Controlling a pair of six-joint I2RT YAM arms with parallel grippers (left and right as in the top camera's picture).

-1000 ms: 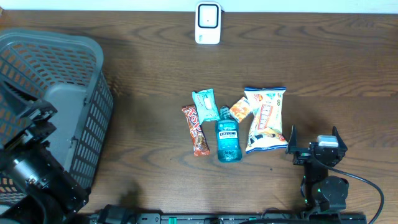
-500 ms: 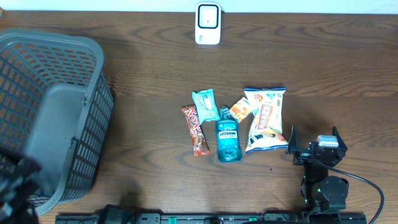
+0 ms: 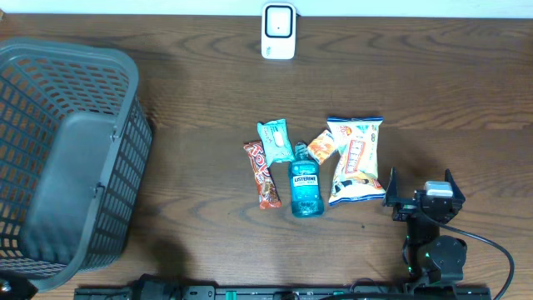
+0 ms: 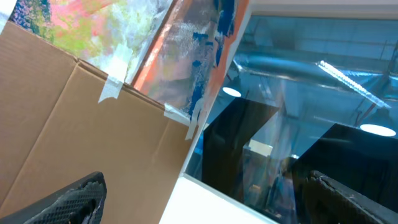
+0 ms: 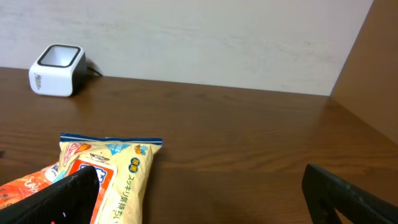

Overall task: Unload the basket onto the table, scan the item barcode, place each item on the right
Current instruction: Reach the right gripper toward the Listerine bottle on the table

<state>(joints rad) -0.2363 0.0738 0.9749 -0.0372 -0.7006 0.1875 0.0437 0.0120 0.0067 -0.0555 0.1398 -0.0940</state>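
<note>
Nothing of the scan looks done yet. All five candidate items lie flat in one cluster, none of them lifted or turned toward the white scanner, which stands well beyond the Listerine bottle. The chip bag lies just right of the bottle with an orange packet between them, and a candy bar and a teal packet lie to the bottle's left. The gray basket sits far to the left. The right gripper waits right of the bottle, past the chip bag, jaws wide and empty. The left gripper is also spread wide and empty, its camera looking up at a cardboard box. Choosing an item, grasping it and presenting its barcode all remain. The bottle's label reads "LISTERINE"; the chip bag carries Japanese print too small to make out, and no barcode shows.
</note>
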